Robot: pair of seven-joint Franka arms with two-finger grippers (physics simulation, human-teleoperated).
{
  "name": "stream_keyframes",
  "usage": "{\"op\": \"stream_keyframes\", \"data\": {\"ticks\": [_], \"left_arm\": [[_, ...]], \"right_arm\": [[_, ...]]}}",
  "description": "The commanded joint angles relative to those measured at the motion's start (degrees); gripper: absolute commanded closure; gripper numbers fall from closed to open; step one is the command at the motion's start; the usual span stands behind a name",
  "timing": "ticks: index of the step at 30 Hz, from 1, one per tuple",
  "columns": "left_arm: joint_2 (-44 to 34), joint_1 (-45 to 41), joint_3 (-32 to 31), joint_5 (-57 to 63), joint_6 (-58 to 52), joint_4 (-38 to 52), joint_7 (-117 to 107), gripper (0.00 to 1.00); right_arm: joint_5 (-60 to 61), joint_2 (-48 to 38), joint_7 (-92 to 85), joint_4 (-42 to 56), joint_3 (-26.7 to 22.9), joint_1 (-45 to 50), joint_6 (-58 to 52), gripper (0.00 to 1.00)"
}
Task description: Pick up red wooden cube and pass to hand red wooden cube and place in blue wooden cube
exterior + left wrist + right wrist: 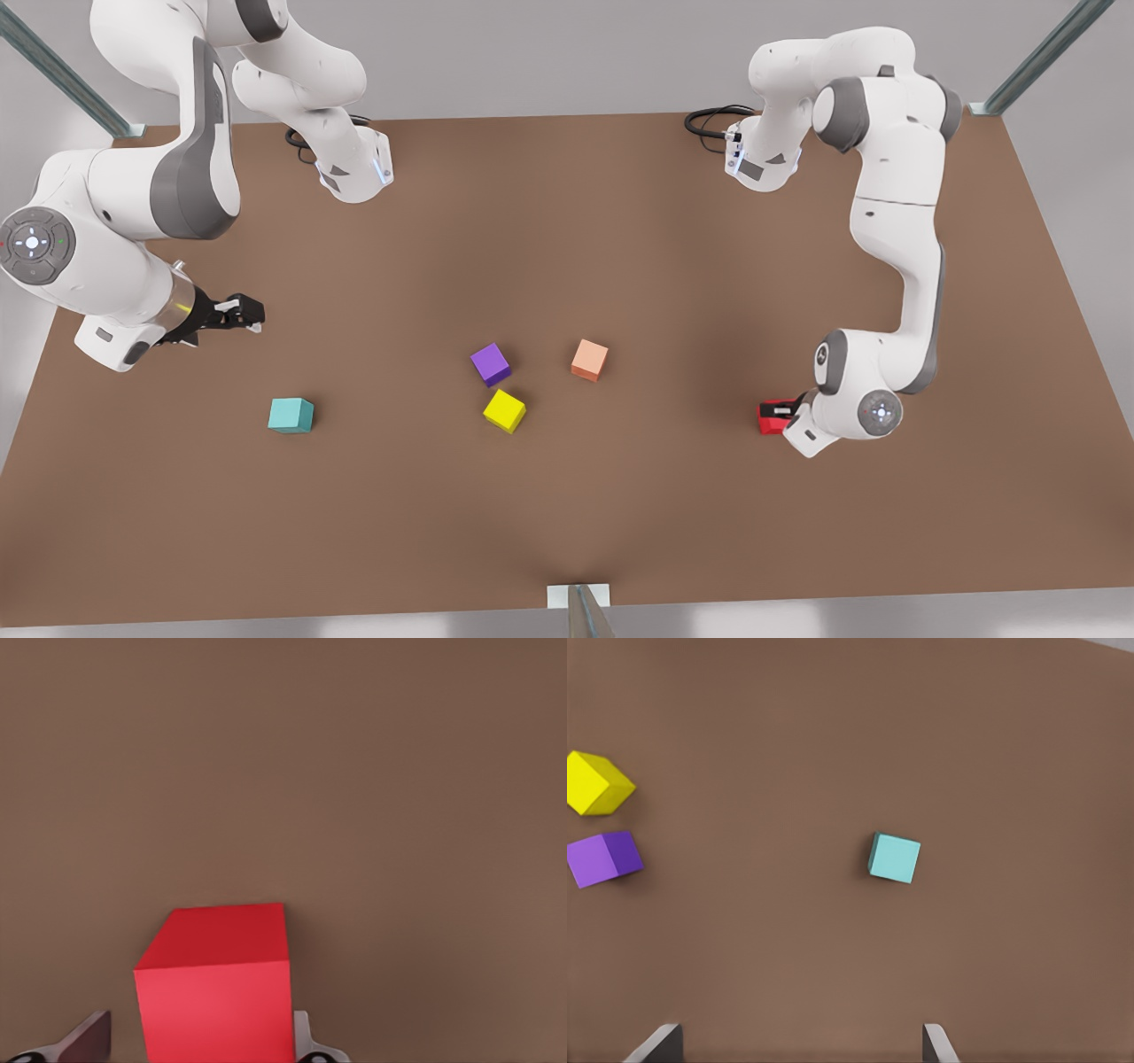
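The left claw (784, 415) is sitting low over the brown counter (620, 514) at the front view's right, its two fingers (303, 1038) flanking the red wooden cube (771, 418); one finger is lying against the cube's side while the other is standing slightly apart, so the claw is spread around the cube without clamping it. The red wooden cube is resting on the counter, well away from the blue wooden cube (291, 415). The right claw (248, 312) is hovering open near the blue wooden cube, on the far side of it. The purple cube (490, 364) and yellow cube (504, 411) are lying between the blue and red cubes, the salmon cube (589, 360) just beyond them.
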Motion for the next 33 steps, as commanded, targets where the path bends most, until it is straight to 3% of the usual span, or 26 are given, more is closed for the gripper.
{"op": "stream_keyframes", "data": {"ticks": [1,27,28,29,33], "left_arm": [[0.5,-0.1,0.3,0.1,1.7,-0.2,-0.4,0.0],[3.1,-1.4,0.3,0.1,8.6,-0.1,-1.8,0.0],[3.1,-1.4,0.3,0.1,8.6,-0.1,-1.8,0.02],[2.9,-1.4,0.3,0.1,8.6,-0.1,-1.8,0.23],[2.7,-1.4,0.3,0.3,8.5,0.1,-1.8,0.38]], "right_arm": [[0.0,-0.1,-0.7,0.0,0.0,0.0,-0.3,0.0],[0.0,-0.1,-0.7,-0.3,0.1,0.0,-0.5,0.0],[0.0,0.0,-0.7,-0.2,0.1,0.0,-0.5,0.0],[0.0,0.0,-0.7,-0.2,0.1,0.0,-0.5,0.0],[0.0,-0.1,-0.7,-0.6,0.2,0.0,-0.6,0.0]]}}
